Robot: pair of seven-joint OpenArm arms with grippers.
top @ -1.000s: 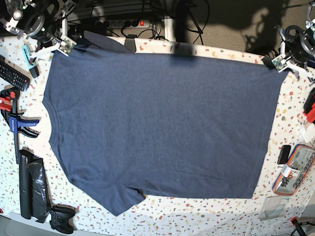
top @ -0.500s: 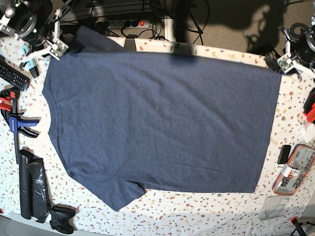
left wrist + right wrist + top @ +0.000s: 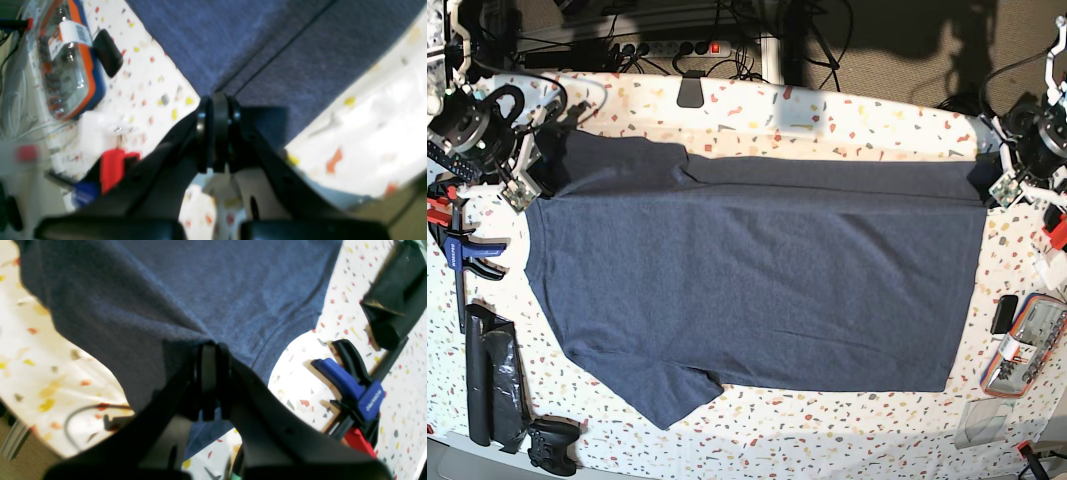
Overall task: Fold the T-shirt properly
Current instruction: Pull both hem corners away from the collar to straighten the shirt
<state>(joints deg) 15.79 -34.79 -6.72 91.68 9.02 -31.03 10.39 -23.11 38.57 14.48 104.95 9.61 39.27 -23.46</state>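
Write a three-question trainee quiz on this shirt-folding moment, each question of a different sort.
1. True or false: both grippers are shut on the T-shirt.
2. Which edge is doubled over? A) the far edge B) the near edge C) neither
3. Fill in: beside the shirt's collar lies a blue and black ____.

Key
1. True: the left gripper and the right gripper each pinch cloth.
2. A: a folded band runs along the far edge.
3. Clamp.
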